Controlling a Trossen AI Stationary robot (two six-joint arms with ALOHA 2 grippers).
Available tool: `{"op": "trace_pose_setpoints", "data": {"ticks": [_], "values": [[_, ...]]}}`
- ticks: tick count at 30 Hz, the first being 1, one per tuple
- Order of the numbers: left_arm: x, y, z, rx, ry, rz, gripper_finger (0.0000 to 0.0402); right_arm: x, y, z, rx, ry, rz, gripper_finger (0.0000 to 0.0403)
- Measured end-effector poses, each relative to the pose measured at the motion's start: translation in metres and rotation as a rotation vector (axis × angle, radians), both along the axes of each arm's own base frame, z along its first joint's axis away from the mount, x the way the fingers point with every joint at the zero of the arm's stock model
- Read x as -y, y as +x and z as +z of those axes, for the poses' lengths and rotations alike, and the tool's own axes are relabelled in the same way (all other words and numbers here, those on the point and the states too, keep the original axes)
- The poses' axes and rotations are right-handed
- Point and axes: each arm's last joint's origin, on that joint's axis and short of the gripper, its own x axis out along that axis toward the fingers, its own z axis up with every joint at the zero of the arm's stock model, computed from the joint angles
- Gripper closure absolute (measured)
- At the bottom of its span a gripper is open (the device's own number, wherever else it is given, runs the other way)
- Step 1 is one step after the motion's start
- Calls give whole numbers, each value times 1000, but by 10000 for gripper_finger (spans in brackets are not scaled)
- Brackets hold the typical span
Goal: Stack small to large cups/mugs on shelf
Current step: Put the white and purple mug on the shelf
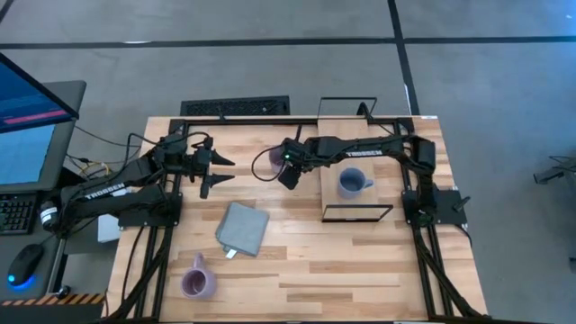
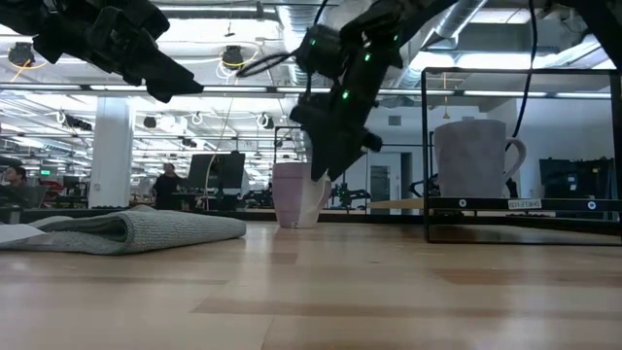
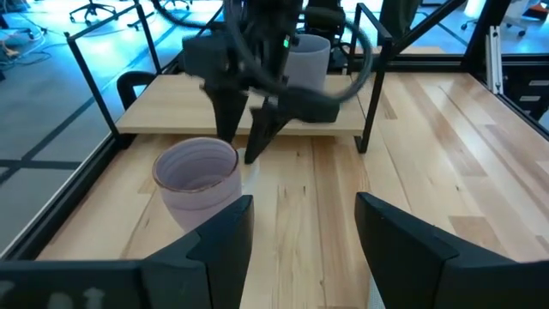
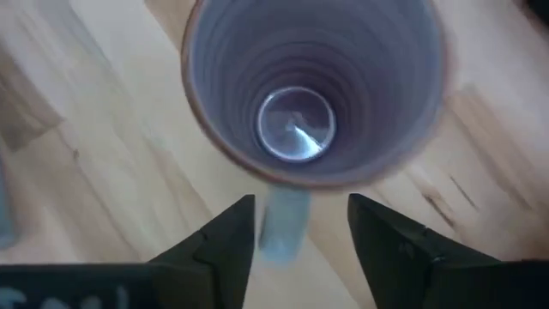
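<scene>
My right gripper [image 1: 286, 176] points down beside the lavender mug [image 1: 266, 160] on the table, just left of the shelf [image 1: 329, 187] — fingers apart, the handle [image 4: 283, 221] between them, not gripped. My left gripper [image 1: 219, 170] hovers with fingers wide apart, facing that mug. The blue-grey mug [image 1: 352, 182] stands on the shelf — another lavender mug [image 1: 196, 283] sits near the front edge.

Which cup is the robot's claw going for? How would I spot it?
Find the pale wooden shelf on a black wire frame, where a blue-grey mug stands. Beside it on the table, under the right claw, is a pale lavender mug. Another lavender mug sits far off, past the folded grey cloth.
</scene>
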Motion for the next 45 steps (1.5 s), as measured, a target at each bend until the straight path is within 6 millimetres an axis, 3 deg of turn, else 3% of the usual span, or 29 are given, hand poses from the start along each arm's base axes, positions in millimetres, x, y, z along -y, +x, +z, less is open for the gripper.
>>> {"op": "trace_pose_setpoints", "data": {"ticks": [7,14,25,31,38,45], "values": [[0,0,0,-1,0,1,205,-2,1,-12,-43,9,7,262],[0,0,0,-2,2,7,205,-1,1,-7,-17,-1,15,334],[0,0,0,-3,2,7,205,-1,1,-4,-30,-12,44,338],[0,0,-1,-9,-2,8,205,-2,6,19,-50,-38,109,338],[0,0,-1,-8,-3,8,205,-2,6,60,-106,-54,173,338],[0,0,-1,-5,-25,15,205,8,-15,112,-71,-108,210,338]]}}
